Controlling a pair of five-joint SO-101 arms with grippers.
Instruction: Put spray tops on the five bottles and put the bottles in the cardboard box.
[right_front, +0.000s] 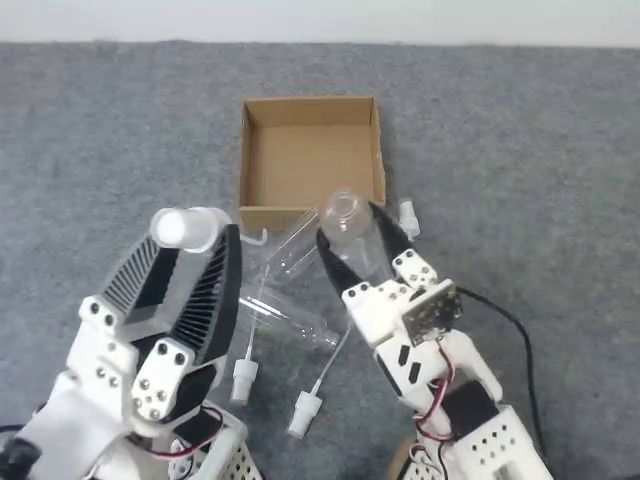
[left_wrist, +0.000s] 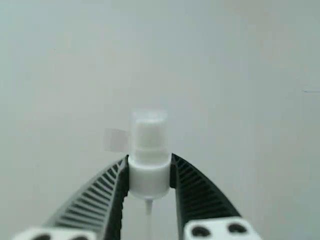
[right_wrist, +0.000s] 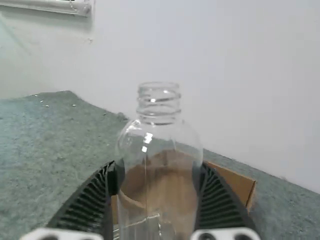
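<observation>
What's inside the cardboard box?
In the box just its brown bottom and walls show, no bottles yet. The bottle in the right gripper covers its near corner, so I can't see that bit.

A: Your left gripper (left_wrist: 149, 162)?
B: Clamped on a spray top (left_wrist: 148, 135), tipped upward, arm bent at the near left.
A: Your right gripper (right_wrist: 157, 170)?
B: Closed around the body of a bottle (right_wrist: 159, 145), neck up, wrist angled forward. Your two arms sit side by side, grippers apart, not touching each other.
</observation>
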